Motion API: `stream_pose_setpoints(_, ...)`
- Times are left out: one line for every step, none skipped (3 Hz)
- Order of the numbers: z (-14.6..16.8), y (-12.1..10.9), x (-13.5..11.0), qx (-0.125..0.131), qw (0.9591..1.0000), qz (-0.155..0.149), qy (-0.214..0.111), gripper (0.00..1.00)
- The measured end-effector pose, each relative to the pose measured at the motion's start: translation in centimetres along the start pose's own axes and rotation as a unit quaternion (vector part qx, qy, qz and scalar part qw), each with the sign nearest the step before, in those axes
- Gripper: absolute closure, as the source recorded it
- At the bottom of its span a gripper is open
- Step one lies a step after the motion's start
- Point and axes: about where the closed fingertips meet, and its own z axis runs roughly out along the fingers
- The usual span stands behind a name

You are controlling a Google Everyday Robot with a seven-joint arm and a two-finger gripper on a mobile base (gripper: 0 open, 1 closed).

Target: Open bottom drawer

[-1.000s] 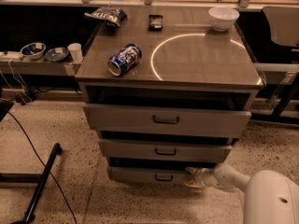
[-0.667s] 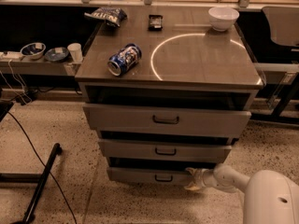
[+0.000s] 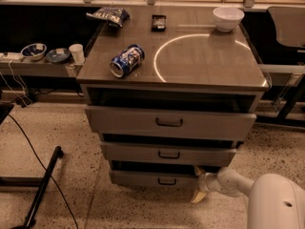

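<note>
— Where is the bottom drawer [image 3: 143, 179]?
— Lowest of the three in the grey desk [image 3: 205, 56], just above the speckled floor [image 3: 95, 142]. Its flat front has a small dark bar handle [image 3: 167, 181] at the middle, and a dark gap runs above it.
— Anything in it?
— The gap is all shadow, so I can't tell. The middle drawer [image 3: 167, 154] and top drawer [image 3: 169, 123] are the same.
— And the gripper [image 3: 196, 183]?
— At the right end of the bottom drawer's front, on a pale arm [image 3: 231, 182] coming in from the lower right. Its fingers are spread, one at the front's top edge and one below the bottom edge, not clenched on it.
— What sits on top?
— A white bowl [image 3: 228, 17] at the back right, a blue-and-white can [image 3: 127, 61] lying on its side, a crumpled snack bag [image 3: 108, 15] and a dark flat packet [image 3: 158, 22].
— And to the left?
— A low side shelf [image 3: 28, 66] holds two small bowls [image 3: 33, 50] and a white cup [image 3: 76, 52]; their insides are too small to read.
</note>
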Motion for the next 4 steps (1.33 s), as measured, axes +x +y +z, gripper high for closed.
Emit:
stream_pose_setpoints(-0.1, -0.1, -0.2, -0.008, 0.9998, 0.002, 0.017, 0.00)
stream_pose_setpoints(-0.9, 0.3, 0.4, -0.022, 0.9990, 0.019, 0.034, 0.16)
stream_pose_setpoints(-1.4, 1.2, 0.9, -0.038, 0.9981, 0.036, 0.033, 0.40)
stream_pose_setpoints(-1.8, 1.7, 1.1, -0.049, 0.9974, 0.048, 0.019, 0.66)
